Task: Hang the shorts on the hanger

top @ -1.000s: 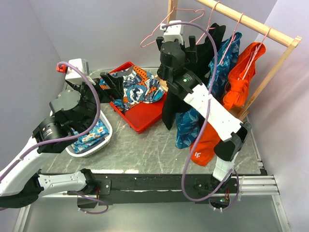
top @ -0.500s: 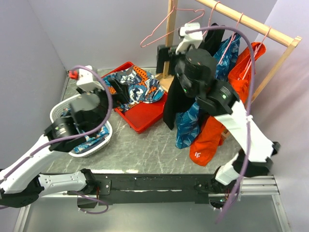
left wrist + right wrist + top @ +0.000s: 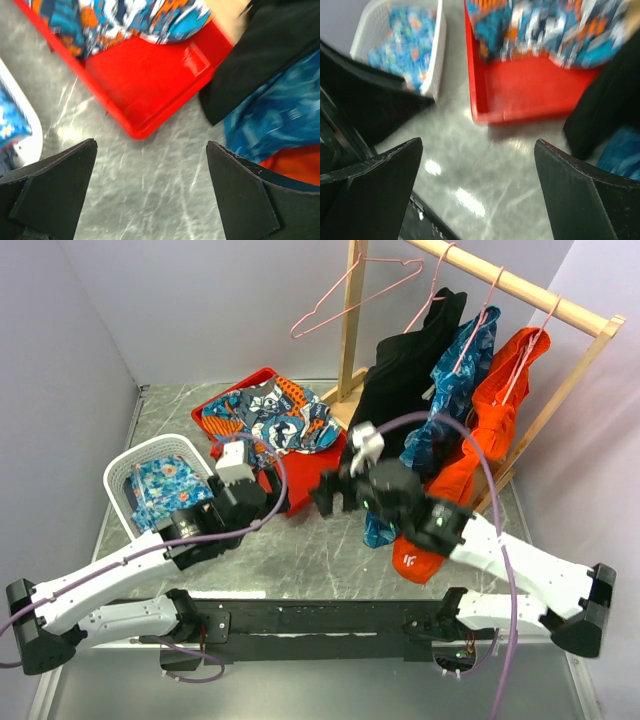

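Shorts [image 3: 400, 370] hang on the hanger [image 3: 434, 292], hooked over the rail [image 3: 520, 285] beside the blue garment [image 3: 455, 380]. Placing looks done to me. That explains why left fingers [image 3: 55, 185] and right fingers [image 3: 375, 190] gape wide and empty, high over the worktop [image 3: 300, 550]. The tray [image 3: 300, 490] sits just ahead. Nothing is in my way.

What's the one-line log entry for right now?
shorts: on hanger, hanging from rail | left gripper: open, empty | right gripper: open, empty
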